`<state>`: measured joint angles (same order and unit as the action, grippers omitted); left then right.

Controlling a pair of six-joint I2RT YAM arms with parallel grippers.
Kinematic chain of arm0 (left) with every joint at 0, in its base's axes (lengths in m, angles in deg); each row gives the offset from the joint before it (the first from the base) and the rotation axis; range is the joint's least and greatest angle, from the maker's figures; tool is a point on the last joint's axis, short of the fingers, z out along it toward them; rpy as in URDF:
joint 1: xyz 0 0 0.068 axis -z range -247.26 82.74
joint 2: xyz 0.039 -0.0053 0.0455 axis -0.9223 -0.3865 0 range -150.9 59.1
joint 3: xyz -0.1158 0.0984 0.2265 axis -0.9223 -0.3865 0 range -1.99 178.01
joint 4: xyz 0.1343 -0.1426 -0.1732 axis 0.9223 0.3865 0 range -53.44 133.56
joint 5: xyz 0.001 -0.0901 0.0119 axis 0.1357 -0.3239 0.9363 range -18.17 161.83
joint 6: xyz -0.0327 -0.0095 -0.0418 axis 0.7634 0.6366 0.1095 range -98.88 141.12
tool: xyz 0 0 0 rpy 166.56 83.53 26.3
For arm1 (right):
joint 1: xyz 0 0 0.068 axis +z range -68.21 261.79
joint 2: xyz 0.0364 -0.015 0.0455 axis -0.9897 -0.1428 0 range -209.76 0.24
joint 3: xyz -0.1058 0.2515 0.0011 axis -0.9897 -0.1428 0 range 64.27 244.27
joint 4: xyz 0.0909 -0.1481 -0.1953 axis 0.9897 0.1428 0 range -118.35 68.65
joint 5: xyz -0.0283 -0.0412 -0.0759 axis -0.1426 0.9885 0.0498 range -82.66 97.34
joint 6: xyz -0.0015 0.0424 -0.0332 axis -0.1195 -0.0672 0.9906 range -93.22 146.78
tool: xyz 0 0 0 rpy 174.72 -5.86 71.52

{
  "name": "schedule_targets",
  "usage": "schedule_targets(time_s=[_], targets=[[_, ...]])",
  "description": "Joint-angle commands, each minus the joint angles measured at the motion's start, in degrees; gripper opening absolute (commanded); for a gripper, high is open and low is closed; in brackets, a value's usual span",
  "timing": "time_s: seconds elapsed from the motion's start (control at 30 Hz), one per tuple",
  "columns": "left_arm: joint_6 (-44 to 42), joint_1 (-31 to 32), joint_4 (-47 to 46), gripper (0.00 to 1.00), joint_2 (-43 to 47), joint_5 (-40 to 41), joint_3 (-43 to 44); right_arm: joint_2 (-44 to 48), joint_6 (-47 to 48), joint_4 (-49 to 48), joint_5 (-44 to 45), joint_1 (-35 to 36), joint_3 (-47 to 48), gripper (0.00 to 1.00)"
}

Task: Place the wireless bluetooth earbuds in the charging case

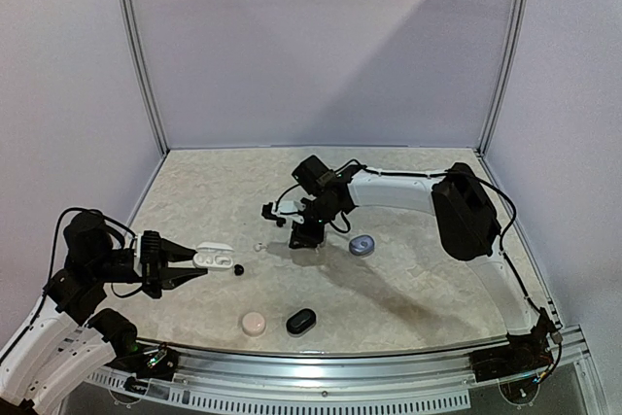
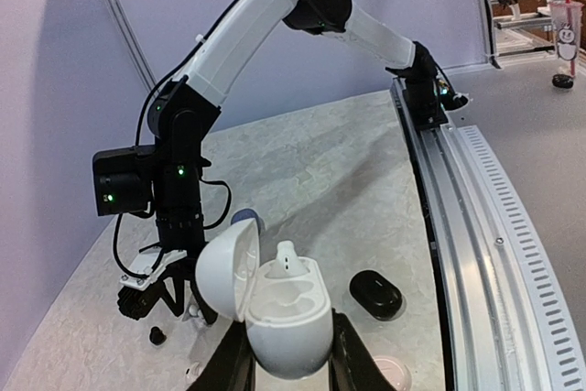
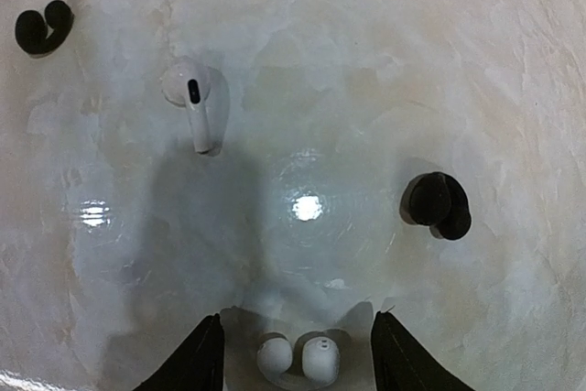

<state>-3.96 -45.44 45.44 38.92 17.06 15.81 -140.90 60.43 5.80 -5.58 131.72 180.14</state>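
Earbuds (image 3: 320,359) are hardest to read at the 6 o'clock edge of the right wrist view. One white clip-shaped bud sits there, its two rounded ends side by side, cut off by the frame and shadowed between the right gripper's (image 3: 297,320) fingers. Whether anything touches it cannot be told. Those jaws stand wide apart, gripping nothing.

Toward 10 o'clock in that view a white stemmed earbud (image 3: 194,103) lies flat on the table (image 3: 476,61). Its long axis runs from the head at 12 o'clock to the stem tip at about 6. A black bud (image 3: 437,205) at 3 o'clock is a rounded lump whose heading cannot be made out. Another curved black bud (image 3: 41,29) lies near the 10 o'clock corner.

From above, the left gripper (image 1: 197,262) is clamped on the white charging case (image 1: 216,258). In the left wrist view its fingertips are hidden beneath the case body. The lid (image 2: 222,267) is flipped open toward 9 o'clock. One white seated earbud (image 2: 287,258) stands upright in the case, its tip pointing to 12.

A black case (image 2: 375,295) lies near the charging case at 3 o'clock. A greyish case (image 2: 245,219) is mostly hidden behind the lid, and a pale round case (image 2: 396,375) is cut off at the 6 o'clock edge.
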Motion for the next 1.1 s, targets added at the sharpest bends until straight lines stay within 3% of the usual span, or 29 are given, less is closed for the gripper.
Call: schedule_targets(time_s=[0.0,0.23,0.47,0.8,1.07], targets=[[-0.4,-0.6,0.2,0.00,0.3,0.3,-0.8,-2.0,-3.2,2.9,2.5,0.2,0.3,0.52],[-0.5,-0.6,0.2,0.00,0.2,0.5,-0.9,-0.1,-3.9,2.5,1.5,0.1,-2.9,0.35],[-0.4,-0.6,0.0,0.00,0.3,0.6,-0.9,1.1,-7.2,1.8,1.4,0.1,-3.2,0.24],[1.0,-0.6,-0.8,0.00,0.7,1.5,-0.8,8.7,-20.3,-3.2,2.2,0.1,-6.0,0.20],[4.7,-0.5,-2.2,0.00,0.8,2.2,1.1,17.5,-34.3,-1.0,6.1,0.1,-13.8,0.20]])
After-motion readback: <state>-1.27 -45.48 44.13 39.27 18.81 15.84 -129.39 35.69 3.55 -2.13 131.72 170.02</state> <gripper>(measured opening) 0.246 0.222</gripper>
